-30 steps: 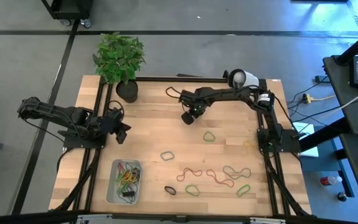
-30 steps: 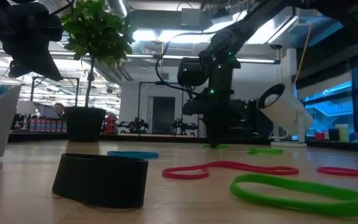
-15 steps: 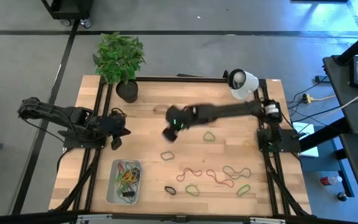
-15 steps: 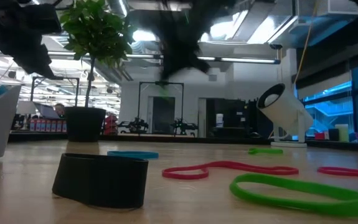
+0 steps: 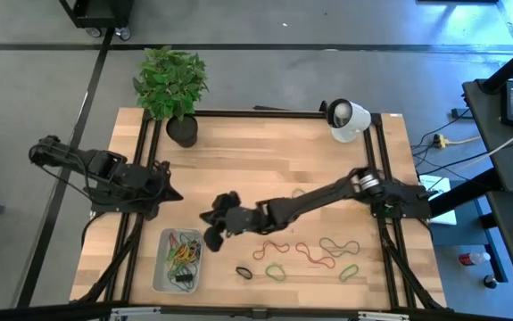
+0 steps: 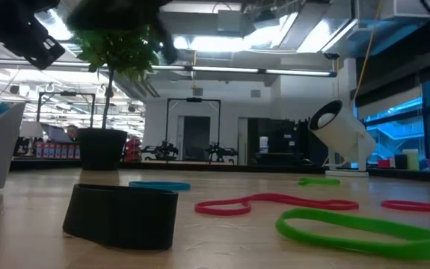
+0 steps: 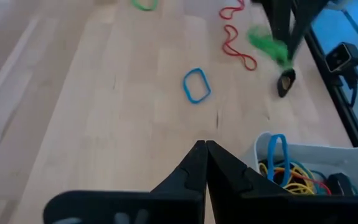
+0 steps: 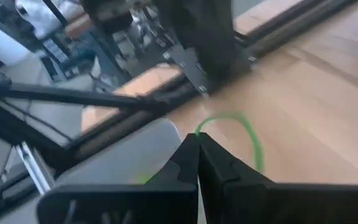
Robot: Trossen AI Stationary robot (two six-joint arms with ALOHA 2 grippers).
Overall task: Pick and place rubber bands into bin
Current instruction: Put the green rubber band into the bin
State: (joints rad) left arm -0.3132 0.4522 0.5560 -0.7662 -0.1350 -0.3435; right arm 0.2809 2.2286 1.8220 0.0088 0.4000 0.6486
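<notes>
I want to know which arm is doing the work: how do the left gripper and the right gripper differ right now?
The right gripper is shut on a green rubber band; the left gripper is shut on nothing. The right gripper reaches far across the table to the bin, at its near corner; the left gripper sits by the table's left edge, apart from the bin. Both have their fingers closed.

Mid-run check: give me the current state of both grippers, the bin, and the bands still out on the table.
Right gripper: shut on a green rubber band, near the bin.
Left gripper: shut, empty, at the table's left side.
Pale grey-white shallow rectangular bin: partly filled with mixed bands.
Loose rubber bands: several flat on the wooden table.
Blue rubber band: flat, outside the bin.
</notes>
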